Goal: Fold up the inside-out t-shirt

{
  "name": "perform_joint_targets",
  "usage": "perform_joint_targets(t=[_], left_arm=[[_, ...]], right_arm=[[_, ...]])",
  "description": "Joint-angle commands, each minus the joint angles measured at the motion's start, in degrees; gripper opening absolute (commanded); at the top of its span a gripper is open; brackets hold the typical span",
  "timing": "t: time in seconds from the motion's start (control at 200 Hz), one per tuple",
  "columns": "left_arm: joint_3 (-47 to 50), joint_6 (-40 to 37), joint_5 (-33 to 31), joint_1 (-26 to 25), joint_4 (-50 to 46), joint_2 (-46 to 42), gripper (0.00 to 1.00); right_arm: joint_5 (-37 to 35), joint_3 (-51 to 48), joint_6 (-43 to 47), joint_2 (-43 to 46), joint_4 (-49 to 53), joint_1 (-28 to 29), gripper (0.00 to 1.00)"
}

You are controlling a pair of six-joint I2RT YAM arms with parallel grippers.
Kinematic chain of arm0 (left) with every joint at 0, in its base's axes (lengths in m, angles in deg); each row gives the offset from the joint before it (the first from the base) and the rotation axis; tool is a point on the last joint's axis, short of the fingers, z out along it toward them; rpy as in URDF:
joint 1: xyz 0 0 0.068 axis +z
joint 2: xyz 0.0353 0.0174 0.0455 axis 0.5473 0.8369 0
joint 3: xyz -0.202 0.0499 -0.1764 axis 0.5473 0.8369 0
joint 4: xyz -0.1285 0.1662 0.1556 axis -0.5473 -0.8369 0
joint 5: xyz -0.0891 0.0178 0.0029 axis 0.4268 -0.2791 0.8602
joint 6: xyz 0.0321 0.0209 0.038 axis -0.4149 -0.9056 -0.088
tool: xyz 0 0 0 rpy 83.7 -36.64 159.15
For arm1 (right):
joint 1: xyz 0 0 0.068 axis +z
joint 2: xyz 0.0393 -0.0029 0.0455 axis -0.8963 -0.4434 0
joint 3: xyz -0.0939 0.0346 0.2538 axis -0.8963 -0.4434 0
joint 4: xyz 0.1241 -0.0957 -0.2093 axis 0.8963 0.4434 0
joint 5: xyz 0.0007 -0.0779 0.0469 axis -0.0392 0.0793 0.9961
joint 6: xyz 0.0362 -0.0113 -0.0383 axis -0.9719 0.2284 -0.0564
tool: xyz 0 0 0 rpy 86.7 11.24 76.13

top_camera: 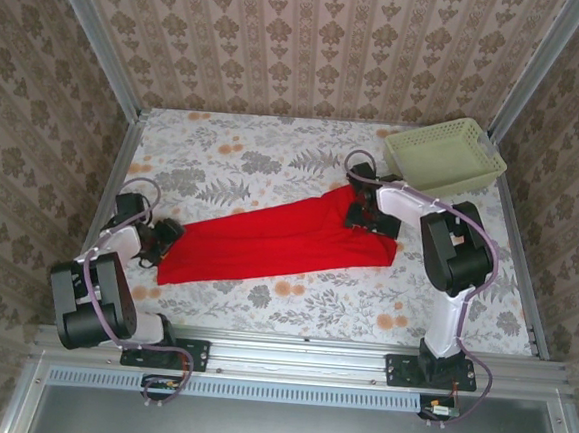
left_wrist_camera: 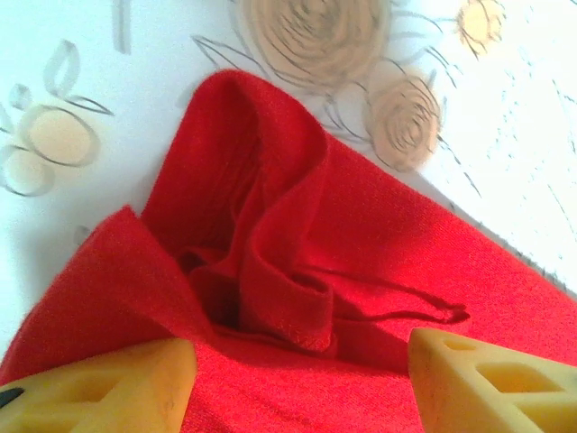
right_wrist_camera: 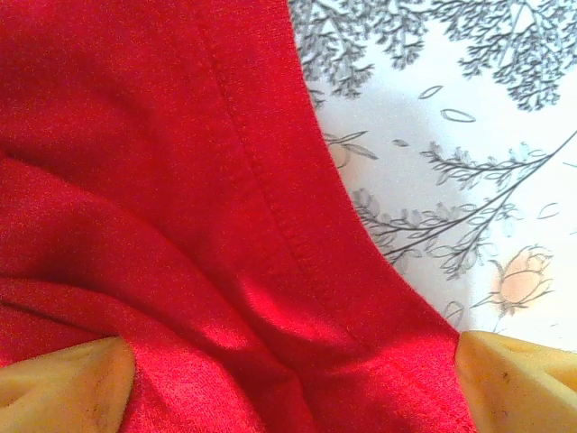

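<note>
Sitting at t-shirt [top_camera: 278, 238] ends: left tool [left_wrist_camera: 299, 347], right tool [right_wrist_camera: 293, 347], both spread apart; basket [top_camera: 443, 153] apart.

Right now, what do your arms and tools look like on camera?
The left arm and right arm have white links and chunky black joint housings, with thin purplish cables looping alongside. Each tool's fingers are yellow wedges.

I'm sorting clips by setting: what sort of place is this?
Probably a staged robot test booth, not a real home: wallpaper panels in an aluminium frame enclose a floral-clothed table, and the left arm and right arm are bolted to a rail at its near edge.
</note>
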Motion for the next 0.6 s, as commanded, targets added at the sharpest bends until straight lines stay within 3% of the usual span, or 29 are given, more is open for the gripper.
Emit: perform_joint_targets(t=[0.0,0.135,0.215,0.35,0.56,0.59], left_arm=[[-0.48,-2.37,-4.98,2.09,-3.99,1.52,0.66],[-0.2,-2.4,-4.49,2.17,-3.44,1.61,0.66],[-0.13,-2.49,-3.78,2.15,-3.25,1.78,0.66],[0.08,-2.57,-3.5,1.89,-3.1,1.77,0.66],[-0.04,-2.05,-3.97,-0.77,-3.6,1.05,0.66],[-0.13,-2.0,-4.33,-1.51,-3.83,0.79,0.66]], right_arm=[[-3.7,0.1,-1.8,-2.29,2.9,0.26,0.94],[-5.72,0.63,-2.03,-2.94,3.3,1.95,0.86],[-7.34,1.67,-2.34,-3.86,4.19,2.84,0.66],[-7.71,1.99,-1.92,-4.1,4.02,2.98,0.48],[-3.89,-3.39,-0.58,0.23,-2.7,1.33,0.0],[-2.89,-4.47,-0.29,1.48,-3.99,0.74,0.0]])
